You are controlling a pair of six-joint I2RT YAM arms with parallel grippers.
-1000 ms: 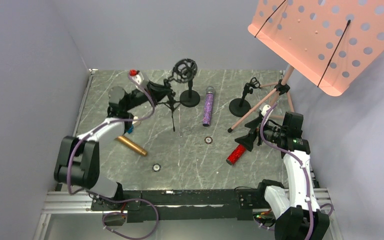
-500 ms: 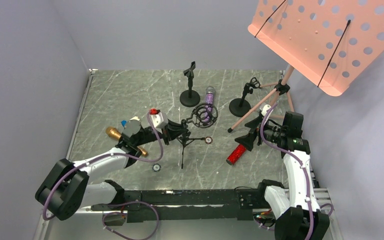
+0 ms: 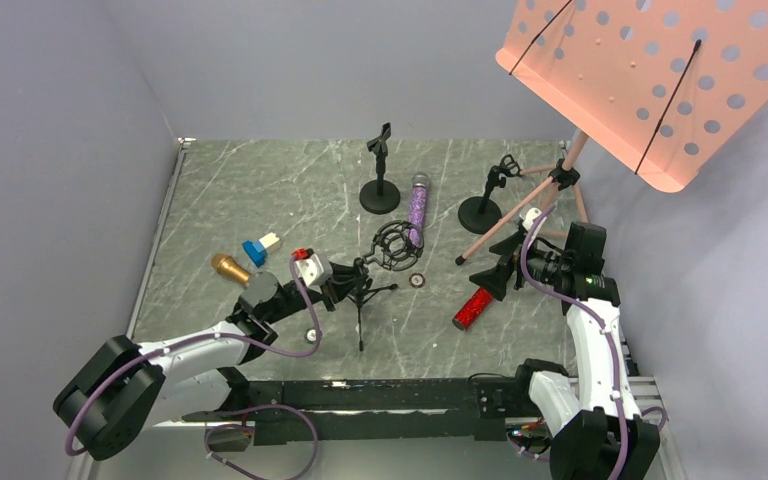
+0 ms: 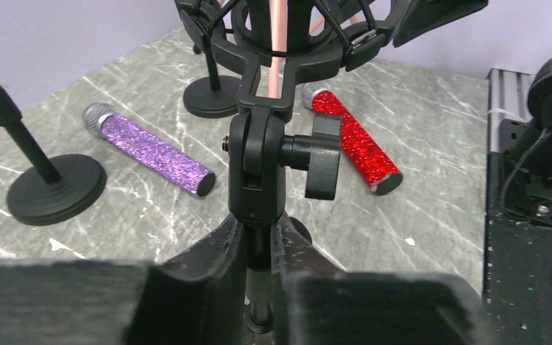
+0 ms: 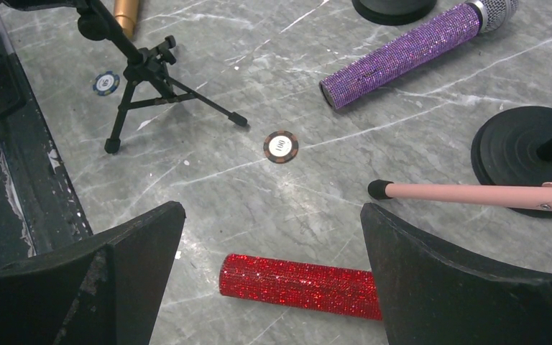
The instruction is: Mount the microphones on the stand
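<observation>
The left gripper (image 4: 259, 251) is just starting to open around the thin pole of a small black tripod stand (image 5: 147, 75). The pole sits between its two fingers (image 4: 212, 262). A round black holder ring (image 3: 396, 245) is at the top of this stand. It hangs over the near end of the purple microphone (image 3: 417, 208). The three legs spread out low over the table (image 3: 260, 190), near its middle. I cannot tell if the feet touch it.

The purple microphone lies flat near the middle of the table. It is between two black stands with round feet, one on its left (image 3: 380, 190) and one on its right (image 3: 480, 210). Its long side runs from far to near. Its silver head points to the far wall.

The red microphone (image 5: 298, 284) lies flat on the right side. It lies slanted. Its flat end points to the near left. Its other end goes under the right gripper (image 5: 273, 215). That gripper is wide open, holds nothing, and hangs just over the red microphone.

The gold microphone (image 3: 228, 267) lies flat on the left side. Its round head points to the far left. Its body goes under the left arm.

A pink leg (image 5: 467, 194) of the big pink music stand (image 3: 650, 70) rests on the table just past the red microphone.
</observation>
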